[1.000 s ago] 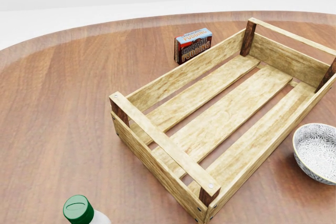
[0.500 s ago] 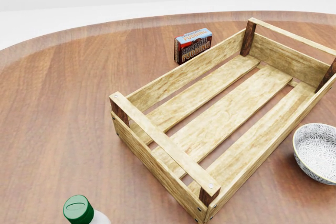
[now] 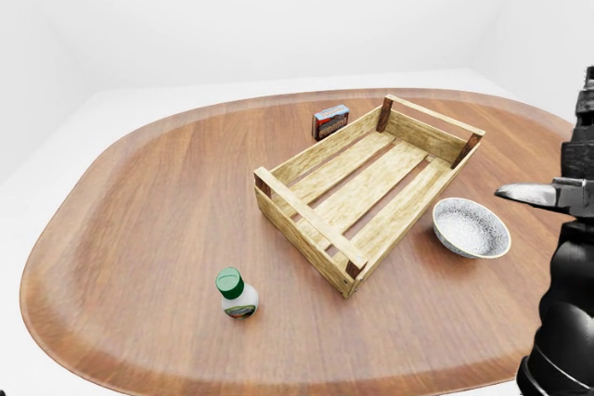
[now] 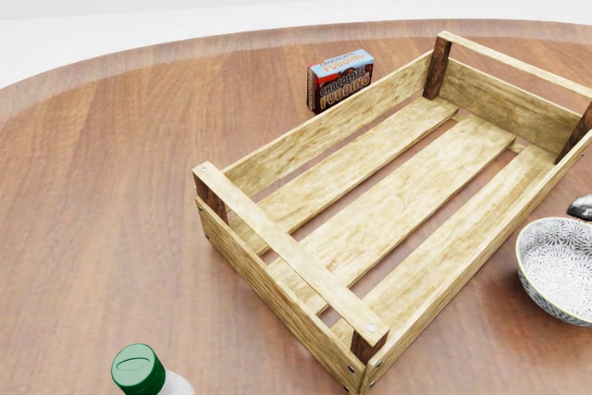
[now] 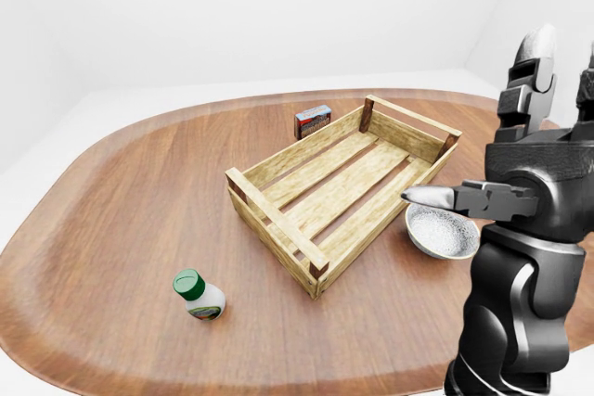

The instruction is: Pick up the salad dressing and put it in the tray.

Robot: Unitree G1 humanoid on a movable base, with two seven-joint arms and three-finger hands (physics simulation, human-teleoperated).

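White room, wooden table (image 3: 139, 229). Left-eye view: salad dressing (image 3: 237, 293) upright, untouched, near tray (image 3: 306, 220)'s lower-left end. Head view: tray empty. Right-eye view: right hand (image 5: 520, 173) raised, fingers spread, holding nothing. Step: approach; next, reach across to bottle.

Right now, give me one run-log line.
salad dressing: upright on table, ungrasped | tray: empty | right hand: raised, open, beside bowl | left hand: unseen
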